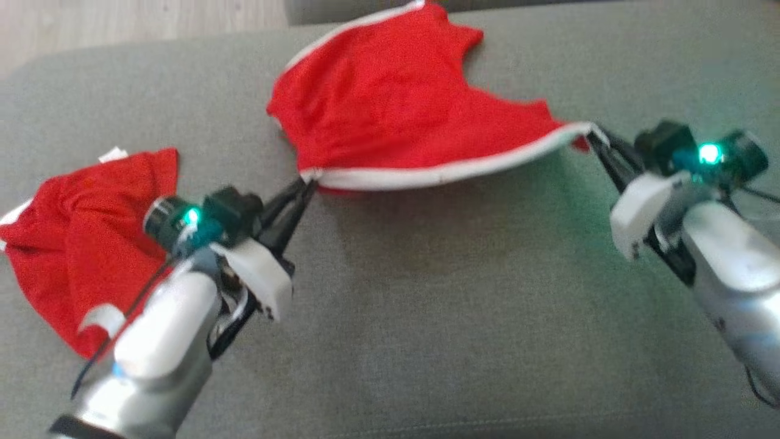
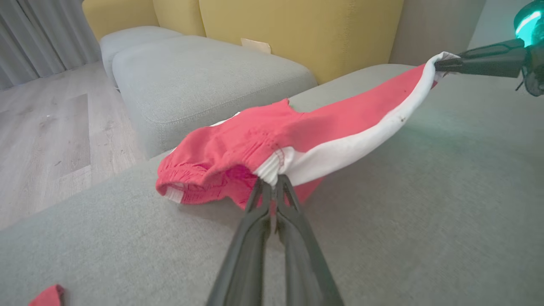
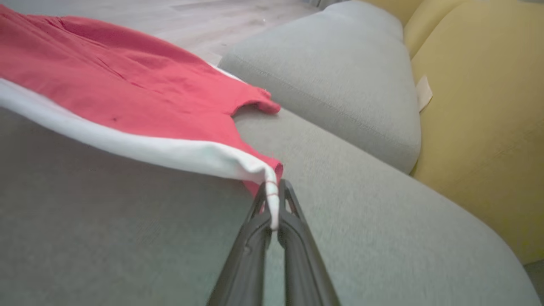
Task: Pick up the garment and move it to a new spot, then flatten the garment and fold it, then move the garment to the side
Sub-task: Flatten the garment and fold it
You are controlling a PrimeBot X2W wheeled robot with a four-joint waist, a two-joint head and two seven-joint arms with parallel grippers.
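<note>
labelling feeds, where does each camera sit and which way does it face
Head view: on the head, looking down at the grey cushion; both forearms, left gripper and right gripper pinching the red garment.
Left wrist view: on the left wrist, along its own fingers toward the yellow backrest; right gripper at upper right.
Right wrist view: on the right wrist, along its own fingers across the garment.
Both wrist views share garment and backrest.

Red garment [image 1: 396, 103] — white-trimmed, stretched taut above cushion.
</note>
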